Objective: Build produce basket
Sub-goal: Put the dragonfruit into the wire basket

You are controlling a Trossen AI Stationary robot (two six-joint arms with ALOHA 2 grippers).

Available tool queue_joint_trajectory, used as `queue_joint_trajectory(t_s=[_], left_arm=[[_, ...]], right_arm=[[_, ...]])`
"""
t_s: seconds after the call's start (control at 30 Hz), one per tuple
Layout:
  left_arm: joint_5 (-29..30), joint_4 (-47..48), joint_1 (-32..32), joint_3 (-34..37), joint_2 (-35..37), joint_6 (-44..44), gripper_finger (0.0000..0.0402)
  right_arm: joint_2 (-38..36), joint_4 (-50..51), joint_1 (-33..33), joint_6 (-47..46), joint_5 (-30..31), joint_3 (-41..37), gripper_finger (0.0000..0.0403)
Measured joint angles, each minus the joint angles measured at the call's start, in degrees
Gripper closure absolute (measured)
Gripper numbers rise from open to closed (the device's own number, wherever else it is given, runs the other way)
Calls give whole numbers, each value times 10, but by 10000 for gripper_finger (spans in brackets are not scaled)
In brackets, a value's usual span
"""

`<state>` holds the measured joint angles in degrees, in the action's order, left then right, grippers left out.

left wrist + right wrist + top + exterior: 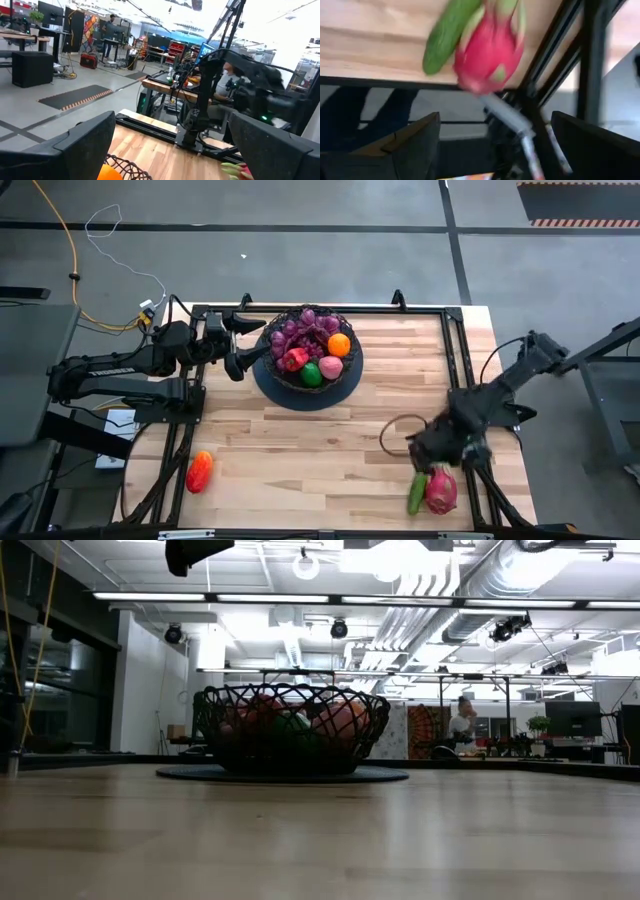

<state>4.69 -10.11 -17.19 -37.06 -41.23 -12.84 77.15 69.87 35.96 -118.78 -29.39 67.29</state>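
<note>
The black wire basket [350, 366] stands on a dark round mat at the far middle of the table. It holds purple grapes [300, 330], an orange [339, 345], and red, green and pink fruits. My left gripper [243, 345] hovers open just left of the basket, pointing level toward it. At the near right edge a pink dragon fruit [441, 490] and a green cucumber [416, 494] lie side by side on the wood. My right gripper [500, 145] hangs open above them, slanting down, and touches neither. A red-orange pepper [199, 471] lies near the front left.
Black frame rails [455, 350] run along the table's far and side edges. A dark cable loop [395, 432] lies just left of my right gripper. Bare wood stretches between the basket and the near edge. A person sits at a desk in the room beyond the table.
</note>
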Motion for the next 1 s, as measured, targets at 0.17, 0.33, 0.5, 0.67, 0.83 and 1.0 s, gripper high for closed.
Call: queue_joint_trajectory(t_s=[0.17,0.33,0.5,0.67,0.83,1.0], left_arm=[[-8,0,0,0,0,-4,23],[-28,0,0,0,0,-4,23],[-28,0,0,0,0,-4,23],[-28,-1,0,0,0,-5,23],[-28,-1,0,0,0,-6,23],[-27,-2,0,0,0,-5,23]], right_arm=[[57,-45,53,-104,5,-1,34],[107,-79,62,-130,26,-1,34],[127,-134,61,-149,26,-42,34],[126,-182,60,-151,2,-97,34],[125,-183,61,-147,-14,-116,34],[125,-141,61,-142,-11,-120,34]])
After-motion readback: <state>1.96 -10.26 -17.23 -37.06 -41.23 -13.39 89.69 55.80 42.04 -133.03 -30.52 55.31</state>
